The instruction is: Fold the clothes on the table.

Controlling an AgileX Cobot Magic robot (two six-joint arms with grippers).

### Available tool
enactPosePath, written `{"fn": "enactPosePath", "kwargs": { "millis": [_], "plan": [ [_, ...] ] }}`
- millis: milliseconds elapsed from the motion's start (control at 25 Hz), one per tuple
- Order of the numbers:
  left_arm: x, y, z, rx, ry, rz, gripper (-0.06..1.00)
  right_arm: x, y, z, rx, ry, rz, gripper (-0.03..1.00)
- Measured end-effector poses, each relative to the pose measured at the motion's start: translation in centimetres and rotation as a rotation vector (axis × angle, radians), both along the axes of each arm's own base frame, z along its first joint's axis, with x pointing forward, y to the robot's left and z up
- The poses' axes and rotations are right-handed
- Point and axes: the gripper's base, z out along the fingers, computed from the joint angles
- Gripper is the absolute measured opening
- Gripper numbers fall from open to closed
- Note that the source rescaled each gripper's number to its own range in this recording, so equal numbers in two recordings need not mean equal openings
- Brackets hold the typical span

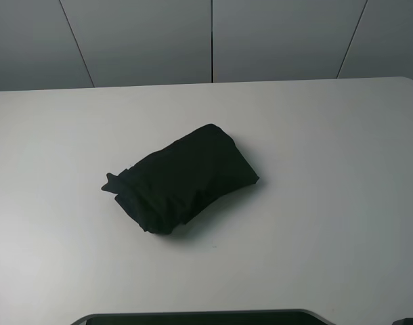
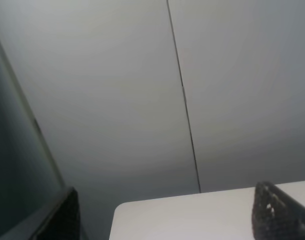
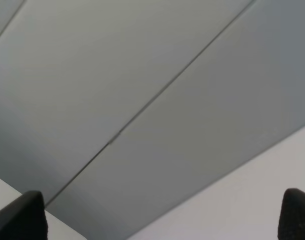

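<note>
The black T-shirt (image 1: 183, 177) lies in a compact bundle near the middle of the white table (image 1: 342, 203). Its print and neck label are hidden. Neither gripper shows in the exterior high view. In the left wrist view my left gripper (image 2: 170, 220) is open and empty, with its fingertips (image 2: 275, 212) far apart, facing the wall over a table corner (image 2: 192, 217). In the right wrist view my right gripper (image 3: 160, 220) is open and empty, with its fingertips (image 3: 22, 215) at the frame's two sides, facing the wall. The shirt shows in neither wrist view.
A grey panelled wall (image 1: 213, 40) stands behind the table's far edge. A dark curved edge (image 1: 193, 318) lies along the table's near side. White tabletop surrounds the shirt on all sides.
</note>
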Motion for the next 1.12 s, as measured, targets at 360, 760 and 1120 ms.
{"fn": "enactPosePath", "kwargs": {
  "millis": [360, 760, 1120],
  "plan": [
    [-3.8, 1.4, -1.2, -0.048, -0.077, 0.111, 0.94, -7.9, -0.7, -1.2, 0.054, -0.152, -0.303, 1.0],
    [-5.3, -2.0, -2.2, 0.037, -0.041, 0.296, 0.94, -15.0, 3.9, -6.5, 0.126, -0.295, -0.504, 1.0],
    [-1.9, -3.2, -10.2, 0.025, 0.16, 0.258, 0.94, -6.9, 7.5, -14.3, 0.449, 0.021, -0.326, 1.0]
  ]
}}
